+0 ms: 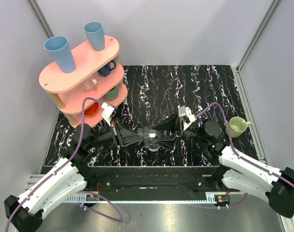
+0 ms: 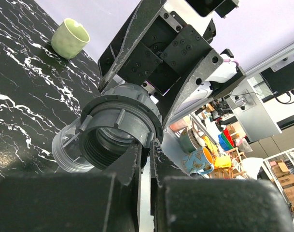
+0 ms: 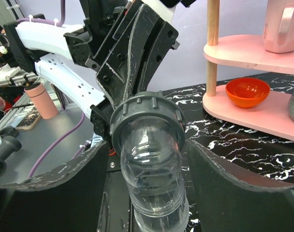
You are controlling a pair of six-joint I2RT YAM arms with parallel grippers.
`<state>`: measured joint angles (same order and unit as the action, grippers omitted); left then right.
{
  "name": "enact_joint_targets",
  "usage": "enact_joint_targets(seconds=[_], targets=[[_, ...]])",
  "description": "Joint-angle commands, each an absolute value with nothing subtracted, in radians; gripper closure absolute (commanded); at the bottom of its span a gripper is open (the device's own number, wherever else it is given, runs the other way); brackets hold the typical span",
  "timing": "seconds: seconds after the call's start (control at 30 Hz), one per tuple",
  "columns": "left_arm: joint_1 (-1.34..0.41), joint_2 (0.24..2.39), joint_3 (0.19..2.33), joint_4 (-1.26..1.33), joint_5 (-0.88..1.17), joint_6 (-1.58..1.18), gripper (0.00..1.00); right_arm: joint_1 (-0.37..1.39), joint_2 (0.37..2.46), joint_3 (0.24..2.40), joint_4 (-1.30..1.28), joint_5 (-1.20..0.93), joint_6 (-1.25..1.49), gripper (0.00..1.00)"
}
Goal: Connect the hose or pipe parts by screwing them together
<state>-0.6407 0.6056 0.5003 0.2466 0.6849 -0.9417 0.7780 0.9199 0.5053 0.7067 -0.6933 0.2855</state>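
Meeting above the middle of the black marbled counter [image 1: 185, 87], the two arms face each other with the pipe assembly between them.

**Assembly.** A dark grey threaded nut [image 2: 120, 104] sits on the end of a clear curved pipe piece [image 3: 154, 174]. The nut's open, threaded mouth faces the left wrist camera. From the nut the clear piece bends downward toward the counter; whether it rests there cannot be told.

**Left jaws.** Pressed together, with the fingertips [image 2: 137, 159] at the nut's rim. Whether any of the rim is caught between them cannot be told.

**Right jaws.** Spread wide, with one finger [image 3: 64, 188] on each side of the clear pipe piece. A gap is visible on both sides, so neither finger touches it.

**Surroundings.** A pink tiered rack [image 1: 79, 60] stands at the far left corner of the counter. It carries two blue cups [image 1: 60, 50] on its top tier and an orange bowl [image 3: 247, 92] on a lower one. A pale green mug [image 1: 237, 126] stands on the counter near the right arm, well apart from the assembly.
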Motion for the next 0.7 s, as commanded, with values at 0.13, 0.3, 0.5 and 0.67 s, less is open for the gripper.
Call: enact_joint_targets(seconds=[0.13, 0.3, 0.5, 0.67], targets=[[-0.643, 0.607, 0.564, 0.273, 0.667, -0.907, 1.00, 0.772, 0.902, 0.567, 0.675, -0.747, 0.242, 0.15], [-0.643, 0.606, 0.566, 0.255, 0.664, -0.900, 1.00, 0.772, 0.911, 0.618, 0.609, -0.756, 0.204, 0.01], [-0.643, 0.606, 0.566, 0.247, 0.660, -0.893, 1.00, 0.773, 0.953, 0.701, 0.493, -0.788, 0.138, 0.00], [-0.643, 0.604, 0.568, 0.259, 0.667, -0.899, 1.00, 0.773, 0.996, 0.735, 0.440, -0.793, 0.120, 0.00]])
